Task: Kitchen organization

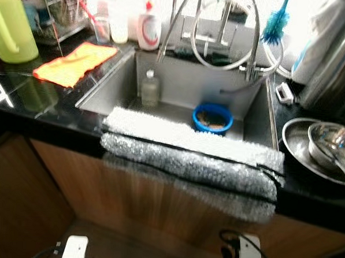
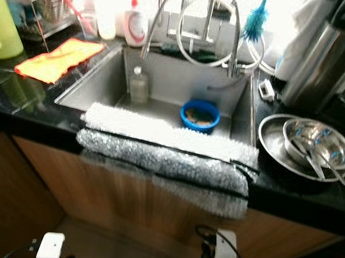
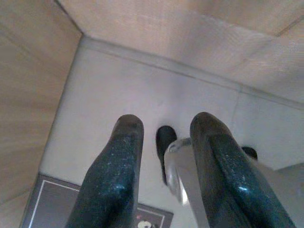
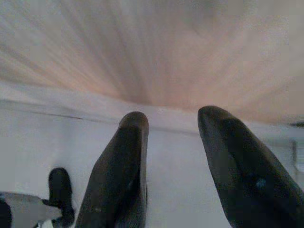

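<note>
A steel sink (image 1: 114, 85) is set into a black counter (image 1: 23, 98), with wooden cabinet fronts (image 1: 128, 202) below it. In the basin a blue bowl (image 1: 212, 118) with brownish contents sits near the right wall, and a small clear bottle (image 1: 149, 89) stands to its left against the far wall. A grey and white towel (image 1: 188, 159) is draped over the sink's near edge and hangs down the cabinet front. Behind the sink rises a curved tap (image 1: 254, 35) with looped hoses, and a blue bottle brush (image 1: 276, 22) stands at the far right of it. A white soap bottle (image 1: 149, 25) with a red top sits at the far left corner of the sink. On the counter to the left lies an orange cloth (image 1: 75, 62), and further left stands a lime-green jug (image 1: 11, 25). To the right of the sink a round steel tray (image 1: 296, 144) holds a steel bowl (image 1: 332, 143) with cutlery in it, and a tall steel flask (image 1: 332, 62) stands beyond it. Both arms hang low by the cabinet. The left gripper (image 3: 164, 161) points down at the pale floor (image 3: 118, 90) with its fingers (image 3: 118, 175) apart, holding nothing. The right gripper (image 4: 173, 161) likewise hangs with its fingers (image 4: 126, 166) apart and empty, before the blurred cabinet front.
</note>
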Robot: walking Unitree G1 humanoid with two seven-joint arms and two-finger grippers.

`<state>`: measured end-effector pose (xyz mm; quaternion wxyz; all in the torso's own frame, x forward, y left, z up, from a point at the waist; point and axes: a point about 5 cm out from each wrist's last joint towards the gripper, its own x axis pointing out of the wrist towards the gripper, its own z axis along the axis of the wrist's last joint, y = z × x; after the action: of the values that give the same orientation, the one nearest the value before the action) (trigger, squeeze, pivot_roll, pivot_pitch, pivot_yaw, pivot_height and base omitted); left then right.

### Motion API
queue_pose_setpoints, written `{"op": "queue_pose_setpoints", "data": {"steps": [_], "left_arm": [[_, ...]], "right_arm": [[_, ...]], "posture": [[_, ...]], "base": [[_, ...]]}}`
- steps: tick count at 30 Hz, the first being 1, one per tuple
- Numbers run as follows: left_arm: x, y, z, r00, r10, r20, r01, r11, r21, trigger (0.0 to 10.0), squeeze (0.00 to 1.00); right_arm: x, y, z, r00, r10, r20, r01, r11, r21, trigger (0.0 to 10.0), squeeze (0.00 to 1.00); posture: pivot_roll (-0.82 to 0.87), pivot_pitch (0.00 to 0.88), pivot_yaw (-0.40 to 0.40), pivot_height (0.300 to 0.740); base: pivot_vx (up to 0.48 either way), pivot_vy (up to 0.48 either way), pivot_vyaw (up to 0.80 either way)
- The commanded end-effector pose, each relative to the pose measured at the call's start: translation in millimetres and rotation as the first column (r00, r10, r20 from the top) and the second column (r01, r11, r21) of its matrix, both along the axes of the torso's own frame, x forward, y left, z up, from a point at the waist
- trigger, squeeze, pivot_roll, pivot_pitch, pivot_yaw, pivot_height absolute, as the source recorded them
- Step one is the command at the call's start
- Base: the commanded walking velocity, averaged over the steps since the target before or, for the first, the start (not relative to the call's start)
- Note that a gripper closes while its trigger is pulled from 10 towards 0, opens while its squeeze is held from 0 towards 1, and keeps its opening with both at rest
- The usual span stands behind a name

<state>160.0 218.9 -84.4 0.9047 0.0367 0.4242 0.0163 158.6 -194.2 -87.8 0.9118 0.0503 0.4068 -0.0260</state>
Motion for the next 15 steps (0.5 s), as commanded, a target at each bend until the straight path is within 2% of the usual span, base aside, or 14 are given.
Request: {"op": "queue_pose_setpoints", "data": {"steps": [1, 3, 5, 6, 8, 15], "left_arm": [[-6.1, 3.5, -2, 0.999, -0.011, -0.03, 0.012, 1.0, 0.027, 10.0, 0.0], [2.3, 13.1, 6, 0.999, -0.031, 0.039, 0.029, 0.999, 0.042, 10.0, 0.0], [2.3, 18.0, 8, 0.998, -0.05, 0.04, 0.047, 0.996, 0.07, 10.0, 0.0], [2.1, 16.4, 7, 0.998, -0.042, 0.043, 0.04, 0.998, 0.049, 10.0, 0.0], [4.0, 12.9, 8, 0.998, -0.017, 0.066, 0.017, 1.0, 0.0, 10.0, 0.0], [4.8, 11.8, 10, 0.994, -0.013, 0.108, 0.012, 1.0, 0.011, 10.0, 0.0]], "right_arm": [[-1.1, 0.7, -1, 1.0, -0.003, -0.008, 0.003, 1.0, -0.004, 10.0, 0.0], [-3.9, 0.3, -3, 0.999, 0.004, -0.033, -0.005, 1.0, -0.014, 10.0, 0.0], [-3.3, 0.4, -3, 0.999, 0.008, -0.036, -0.009, 1.0, -0.015, 10.0, 0.0], [-2.6, 0.2, -2, 0.999, 0.01, -0.034, -0.011, 1.0, -0.017, 10.0, 0.0], [0.8, -0.3, -1, 1.0, 0.01, -0.023, -0.011, 1.0, -0.016, 10.0, 0.0], [10.0, -2.4, 5, 0.999, -0.011, 0.041, 0.012, 1.0, -0.028, 10.0, 0.0]], "posture": [[-0.05, 0.0, -0.086, 0.74], [-0.05, 0.0, -0.09, 0.74], [-0.05, 0.0, -0.092, 0.74], [-0.05, 0.0, -0.095, 0.74], [-0.05, 0.0, -0.098, 0.74], [-0.06, 0.0, -0.095, 0.74]], "base": [[0.0, 0.0, 0.0], [0.0, -0.324, 0.0], [0.0, -0.48, 0.0], [0.0, -0.375, 0.0], [0.0, 0.0, 0.0], [0.0, 0.0, 0.0]]}}
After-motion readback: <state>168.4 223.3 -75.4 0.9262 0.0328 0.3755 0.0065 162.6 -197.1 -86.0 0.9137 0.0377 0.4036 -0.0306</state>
